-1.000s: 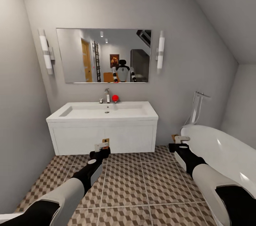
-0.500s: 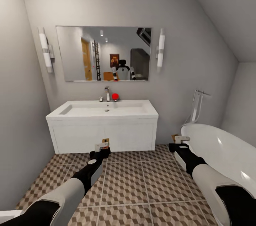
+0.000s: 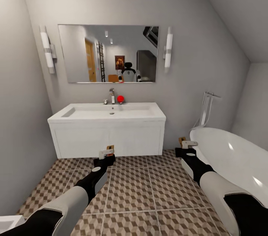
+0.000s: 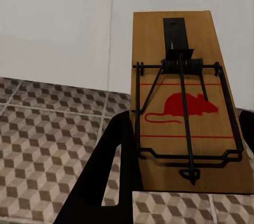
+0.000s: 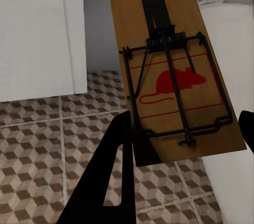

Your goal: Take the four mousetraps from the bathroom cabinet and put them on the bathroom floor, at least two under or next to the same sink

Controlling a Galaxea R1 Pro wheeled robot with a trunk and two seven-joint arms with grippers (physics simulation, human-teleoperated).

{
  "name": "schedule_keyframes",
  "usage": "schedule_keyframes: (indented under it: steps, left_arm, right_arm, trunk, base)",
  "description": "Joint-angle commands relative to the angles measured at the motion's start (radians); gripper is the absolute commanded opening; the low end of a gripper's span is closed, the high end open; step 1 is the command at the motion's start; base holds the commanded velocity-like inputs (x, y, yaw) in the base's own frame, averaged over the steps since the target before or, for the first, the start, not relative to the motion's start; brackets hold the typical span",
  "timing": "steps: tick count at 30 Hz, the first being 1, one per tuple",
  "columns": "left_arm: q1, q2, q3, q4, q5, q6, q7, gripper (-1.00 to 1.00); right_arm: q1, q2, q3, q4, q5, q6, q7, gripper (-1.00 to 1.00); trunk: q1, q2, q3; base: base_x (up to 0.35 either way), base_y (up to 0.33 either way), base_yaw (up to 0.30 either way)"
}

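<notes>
My left gripper (image 3: 106,157) is shut on a mousetrap (image 3: 107,151), a flat wooden base with a black wire spring and a red mouse print (image 4: 185,107). It hangs above the bathroom floor (image 3: 149,187), just in front of the white vanity under the sink (image 3: 111,111). My right gripper (image 3: 187,149) is shut on a second mousetrap (image 3: 188,142) of the same kind (image 5: 174,86), beside the bathtub's far end. Black fingers (image 4: 114,171) (image 5: 119,166) clamp each base by its edges. The other two traps and the cabinet are out of view.
A white oval bathtub (image 3: 234,158) with a chrome floor tap (image 3: 206,109) takes up the right side. The vanity (image 3: 108,140) stands against the back wall under a mirror (image 3: 108,53). A grey wall (image 3: 18,117) closes the left. Open tiles lie between my arms.
The whole picture has shifted slightly as the camera moved; sink and mirror sit a little higher. Both grippers still hold their traps in the same pose.
</notes>
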Motion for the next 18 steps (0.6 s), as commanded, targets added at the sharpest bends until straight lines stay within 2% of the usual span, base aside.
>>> schedule_keyframes:
  steps: [1, 10, 18]
  left_arm:
    - [-0.001, 0.001, -0.009, 0.001, 0.01, -0.004, 0.006, -1.0]
    - [-0.001, 0.007, -0.009, 0.0, 0.013, -0.005, 0.002, -1.0]
    - [-0.001, 0.008, -0.009, 0.001, 0.007, -0.006, -0.004, -1.0]
  right_arm:
    - [0.0, 0.0, 0.008, 0.001, -0.01, 0.0, -0.007, -1.0]
    - [0.0, -0.001, 0.006, 0.069, -0.01, -0.075, -0.008, -1.0]
    - [0.0, 0.0, 0.008, 0.134, 0.002, -0.088, -0.001, -1.0]
  trunk:
    - [0.004, -0.008, -0.004]
    - [0.038, -0.071, -0.033]
    - [0.069, -0.127, -0.058]
  base:
    - [0.0, 0.0, 0.0]
    - [0.0, 0.0, 0.0]
    - [0.0, 0.0, 0.0]
